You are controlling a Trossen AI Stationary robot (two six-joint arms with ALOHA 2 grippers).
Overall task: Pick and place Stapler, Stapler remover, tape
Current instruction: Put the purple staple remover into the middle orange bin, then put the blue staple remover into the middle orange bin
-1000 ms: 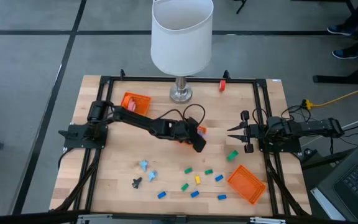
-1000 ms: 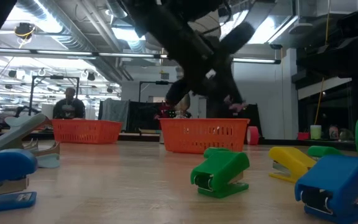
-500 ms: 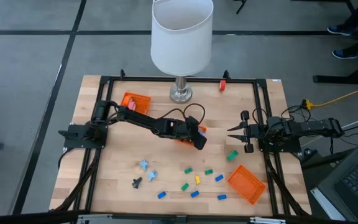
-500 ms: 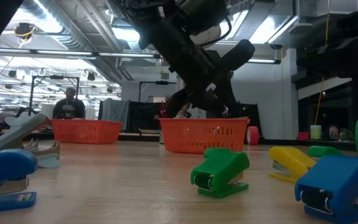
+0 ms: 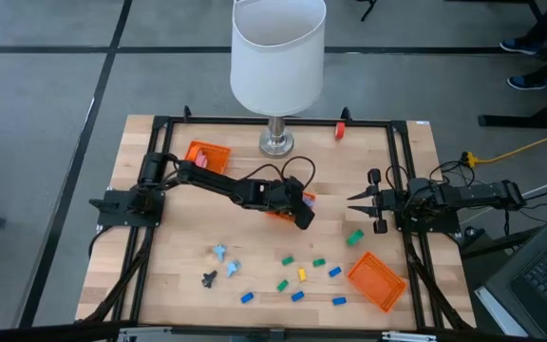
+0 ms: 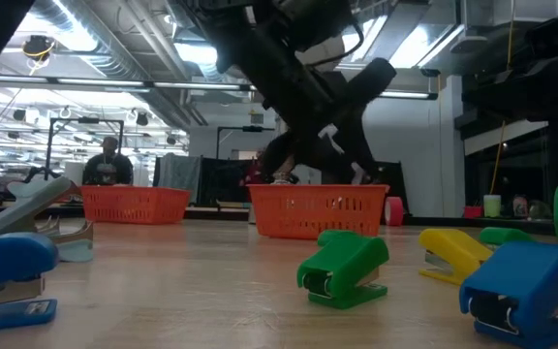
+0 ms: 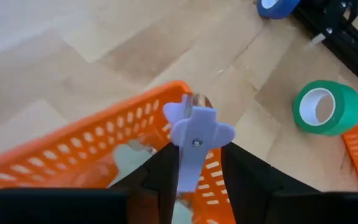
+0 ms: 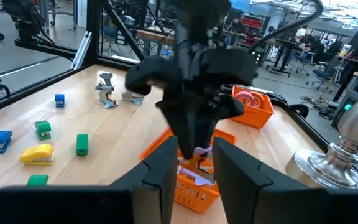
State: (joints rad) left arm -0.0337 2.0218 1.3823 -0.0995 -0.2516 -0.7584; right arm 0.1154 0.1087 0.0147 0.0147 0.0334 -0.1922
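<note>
My left gripper (image 5: 304, 220) hangs over the orange basket (image 5: 304, 200) in the table's middle and is opening to let go of a pale lilac staple remover (image 7: 194, 130). The remover is above the basket's rim (image 7: 104, 127). My right gripper (image 5: 352, 199) waits open and empty at the table's right, pointing at the middle basket. A second orange basket (image 5: 207, 156) at the far left holds pink tape rolls (image 8: 247, 99). Small blue, green and yellow staplers (image 5: 302, 274) and pale staple removers (image 5: 220, 252) lie near the front edge. A green tape roll (image 7: 325, 109) lies right of the middle basket. My left gripper is releasing the staple remover from between its two fingers (image 7: 166, 168), which come slanting down from the table's left. The remover's pivot end (image 7: 196, 142) sticks out past the fingertips. The remover is just above the basket's rim (image 8: 197, 152).
A third orange basket (image 5: 378, 279) lies tilted at the front right. A lamp with a white shade (image 5: 277, 52) stands at the far edge, with a red piece (image 5: 340, 129) beside it. A blue tape roll (image 7: 275, 6) lies near the right arm's base. People show in the room behind.
My left gripper has sunk a little toward the middle basket and has begun to open, letting go of the staple remover.
</note>
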